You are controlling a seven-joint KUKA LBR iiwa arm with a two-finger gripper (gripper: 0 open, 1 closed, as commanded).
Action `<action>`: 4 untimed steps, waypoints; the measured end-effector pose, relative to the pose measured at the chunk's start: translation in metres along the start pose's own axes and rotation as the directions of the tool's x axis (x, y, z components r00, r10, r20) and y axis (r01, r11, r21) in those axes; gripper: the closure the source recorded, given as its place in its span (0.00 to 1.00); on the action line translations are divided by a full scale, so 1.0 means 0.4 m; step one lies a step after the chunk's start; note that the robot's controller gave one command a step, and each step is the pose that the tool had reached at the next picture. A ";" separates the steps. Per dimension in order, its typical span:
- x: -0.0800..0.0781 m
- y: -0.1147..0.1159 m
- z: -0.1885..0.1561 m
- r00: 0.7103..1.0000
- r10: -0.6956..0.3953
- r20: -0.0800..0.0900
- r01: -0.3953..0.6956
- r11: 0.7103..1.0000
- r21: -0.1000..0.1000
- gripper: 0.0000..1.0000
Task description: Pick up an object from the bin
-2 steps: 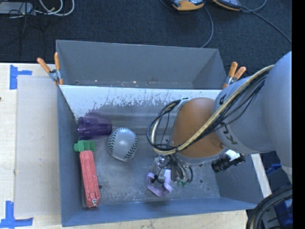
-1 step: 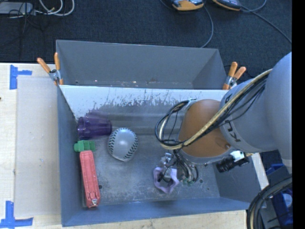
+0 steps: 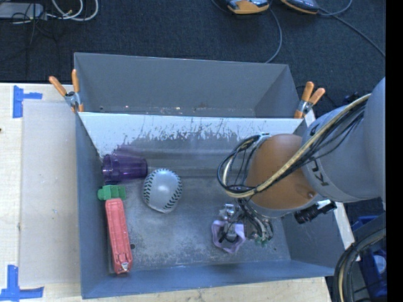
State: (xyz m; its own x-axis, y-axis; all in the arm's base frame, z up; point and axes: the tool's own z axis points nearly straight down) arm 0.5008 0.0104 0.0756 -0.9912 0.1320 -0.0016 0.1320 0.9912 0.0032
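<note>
Bin (image 3: 182, 99) holds 5 things: 1 purple cup (image 3: 124, 167), 1 ball (image 3: 162, 190), 1 red toy vehicle, 1 green object, 1 purple scrap (image 3: 225, 239) beneath gripper (image 3: 242, 228); can't tell its grip.

Only one mark comes near to reading: dark lettering (image 3: 322, 178) on the grey arm (image 3: 346, 162), at about three o'clock of the bin (image 3: 182, 87), perhaps a "K", half hidden beside the orange cover (image 3: 277, 175). Nothing else is legible.
</note>
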 end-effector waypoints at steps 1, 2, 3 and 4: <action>0.017 -0.127 -0.016 0.998 0.065 -0.008 -0.065 0.998 0.001 1.00; 0.017 -0.166 -0.021 0.997 0.076 -0.007 -0.076 0.997 0.002 1.00; 0.029 -0.144 -0.147 0.999 0.033 -0.015 -0.033 0.999 0.002 1.00; 0.011 -0.223 -0.181 0.999 0.044 -0.001 -0.044 0.999 0.001 1.00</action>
State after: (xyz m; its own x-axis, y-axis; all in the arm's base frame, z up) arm 0.4845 -0.0776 0.1478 -0.9845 0.1754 0.0000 0.1754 0.9845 0.0027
